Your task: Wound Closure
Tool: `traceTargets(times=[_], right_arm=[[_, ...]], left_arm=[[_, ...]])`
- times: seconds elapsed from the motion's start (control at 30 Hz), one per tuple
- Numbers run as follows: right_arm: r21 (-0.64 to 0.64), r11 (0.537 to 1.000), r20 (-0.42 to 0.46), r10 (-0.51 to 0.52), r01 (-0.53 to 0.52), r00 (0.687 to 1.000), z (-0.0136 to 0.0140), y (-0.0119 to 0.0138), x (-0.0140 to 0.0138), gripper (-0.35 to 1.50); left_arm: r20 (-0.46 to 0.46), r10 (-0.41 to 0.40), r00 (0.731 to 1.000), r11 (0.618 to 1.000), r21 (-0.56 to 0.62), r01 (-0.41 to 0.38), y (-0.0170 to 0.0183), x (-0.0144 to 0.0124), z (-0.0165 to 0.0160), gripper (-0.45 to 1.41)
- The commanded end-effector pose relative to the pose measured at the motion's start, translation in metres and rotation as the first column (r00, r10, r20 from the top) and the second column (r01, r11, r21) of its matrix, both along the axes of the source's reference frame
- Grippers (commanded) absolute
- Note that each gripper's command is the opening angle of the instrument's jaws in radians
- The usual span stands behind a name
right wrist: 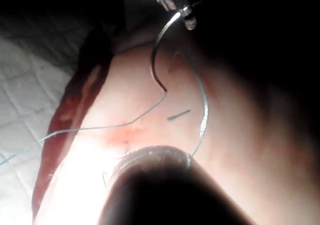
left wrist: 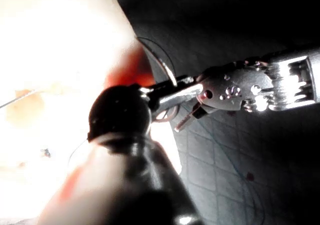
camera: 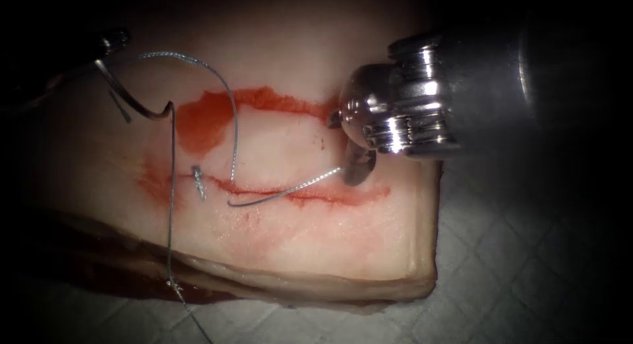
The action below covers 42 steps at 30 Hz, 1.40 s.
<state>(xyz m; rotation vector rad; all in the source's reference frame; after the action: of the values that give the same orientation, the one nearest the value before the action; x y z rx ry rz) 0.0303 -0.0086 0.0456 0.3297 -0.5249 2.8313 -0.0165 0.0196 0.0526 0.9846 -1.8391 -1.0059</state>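
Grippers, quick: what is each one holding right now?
Left gripper: shut on the curved steel needle toward its pointed end, needle clear of the pale pork tissue.
Right gripper: shut on the thin grey thread.

The right tool (camera: 359, 166) has a broad, dull grey shaft (camera: 527, 74) ending in a polished steel wrist (camera: 395, 113): a rounded dome with stacked ridged bands that catch bright highlights, and short dark jaws below it. The left tool (camera: 113, 41) is dark, with a small glossy tip. In the left wrist view its wrist (left wrist: 240, 87) is silvery metal with round pins and slotted links
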Motion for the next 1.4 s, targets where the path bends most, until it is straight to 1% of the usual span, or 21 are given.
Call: traceTargets(times=[0.03,0.17,0.3,0.37,0.43,0.5,0.6,0.63,0.77,0.87,0.97,1.1,1.13,1.27,1.4], right_arm=[[-0.004,1.0,-0.003,0.001,-0.001,1.0,0.0004,-0.0001,0.001,0.68],[-0.013,1.0,-0.005,-0.005,0.005,1.0,0.0011,-0.0007,0.0012,0.32],[-0.027,1.0,-0.003,-0.004,0.004,1.0,0.0027,-0.0015,0.0017,0.26],[-0.036,0.999,0.001,-0.005,0.005,1.0,0.0038,-0.002,0.002,0.14],[-0.043,0.999,0.003,-0.003,0.003,1.0,0.0047,-0.0022,0.0023,-0.08],[-0.044,0.999,0.007,-0.002,0.003,1.0,0.0051,-0.0022,0.0025,-0.35],[-0.017,1.0,0.023,-0.021,0.022,1.0,0.0047,-0.0018,0.0028,-0.35],[-0.009,1.0,0.034,-0.001,0.001,0.999,0.0044,-0.0017,0.0027,-0.35],[0.006,1.0,0.042,0.021,-0.021,0.999,0.0032,-0.0011,0.0026,-0.35],[0.017,0.999,0.051,0.036,-0.037,0.998,0.0025,-0.0007,0.0018,-0.35],[0.017,0.997,0.05,0.073,-0.074,0.996,0.002,0.0006,-0.001,-0.35],[0.004,0.993,0.062,0.116,-0.117,0.991,0.0021,0.0012,-0.0051,-0.35],[-0.003,0.99,0.064,0.14,-0.14,0.988,0.0024,0.0012,-0.0065,-0.35],[-0.01,0.983,0.042,0.182,-0.182,0.982,0.0035,0.0002,-0.0106,-0.35],[-0.009,0.977,0.042,0.214,-0.214,0.976,0.004,-0.0004,-0.0133,-0.35]], left_arm=[[0.001,0.0,1.0,1.0,-0.001,0.0,0.0001,-0.0006,0.0005,-0.45],[0.001,0.0,1.0,1.0,-0.001,0.0,0.0001,-0.0006,0.0005,-0.45],[0.001,0.0,1.0,1.0,-0.001,0.0,0.0001,-0.0006,0.0005,-0.45],[0.001,0.0,1.0,1.0,-0.001,0.0,0.0001,-0.0006,0.0005,-0.45],[0.001,0.0,1.0,1.0,-0.001,0.0,0.0001,-0.0006,0.0005,-0.45],[0.001,0.001,1.0,1.0,-0.001,-0.001,0.0001,-0.0005,0.0005,-0.45],[0.001,0.001,1.0,1.0,-0.001,-0.001,0.0001,-0.0005,0.0005,-0.45],[0.001,0.001,1.0,1.0,-0.001,-0.001,0.0001,-0.0005,0.0005,-0.45],[0.002,0.001,1.0,1.0,-0.001,-0.001,0.0002,-0.0005,0.0005,-0.45],[0.002,0.001,1.0,1.0,-0.001,-0.001,0.0002,-0.0005,0.0004,-0.45],[0.002,0.001,1.0,1.0,0.0,-0.001,0.0002,-0.0005,0.0003,-0.45],[0.002,0.001,1.0,1.0,0.0,-0.001,0.0002,-0.0005,0.0004,-0.45],[0.002,0.001,1.0,1.0,0.0,-0.001,0.0002,-0.0005,0.0004,-0.45],[0.002,0.001,1.0,1.0,0.0,-0.001,0.0002,-0.0005,0.0004,-0.45],[0.002,0.002,1.0,1.0,-0.001,-0.002,0.0002,-0.0005,0.0004,-0.45]])
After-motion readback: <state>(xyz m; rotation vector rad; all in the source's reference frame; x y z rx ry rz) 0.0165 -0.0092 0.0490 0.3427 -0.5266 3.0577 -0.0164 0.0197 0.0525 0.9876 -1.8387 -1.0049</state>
